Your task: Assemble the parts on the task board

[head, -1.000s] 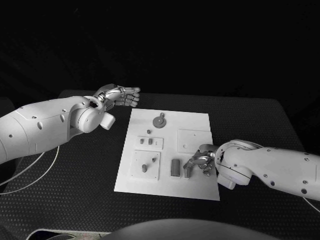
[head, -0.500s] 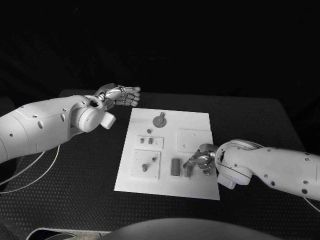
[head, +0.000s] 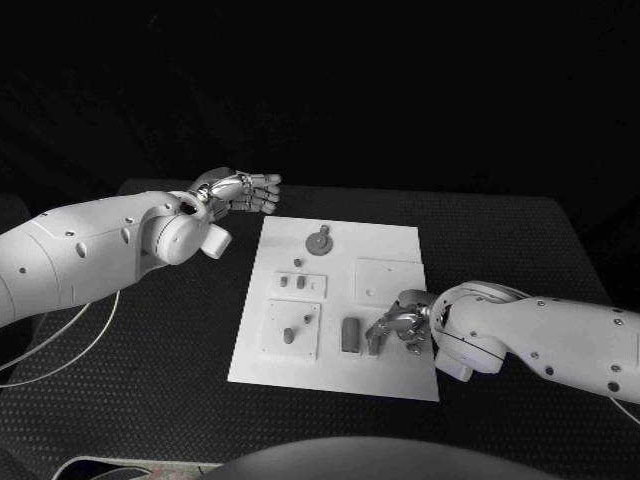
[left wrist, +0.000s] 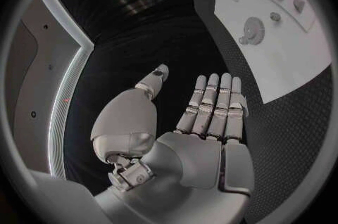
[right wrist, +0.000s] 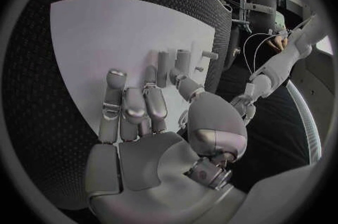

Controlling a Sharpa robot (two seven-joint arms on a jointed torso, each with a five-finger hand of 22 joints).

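Note:
The white task board (head: pixel 385 245) lies in the middle of the table. A round grey part (head: pixel 320 241) sits at its far end, small parts (head: pixel 301 283) stand mid-board, and a grey cylinder (head: pixel 350 335) lies near the front. My right hand (head: pixel 404 325) hovers low over the board's near right area, just right of that cylinder. In the right wrist view my right hand (right wrist: pixel 151 134) has its fingers curled over the board (right wrist: pixel 106 32), the thumb pointing at two cylinders (right wrist: pixel 183 59), the thinner one between thumb and index finger. My left hand (head: pixel 241 190) hangs open beyond the board's far left corner, fingers straight (left wrist: pixel 211 106).
A raised square plate (head: pixel 389 280) sits on the board just beyond my right hand. Black table surface (head: pixel 176 330) extends left and right of the board. In the left wrist view the board (left wrist: pixel 281 61) lies off to the side of the palm.
My right hand has barely moved. The left hand has not moved.

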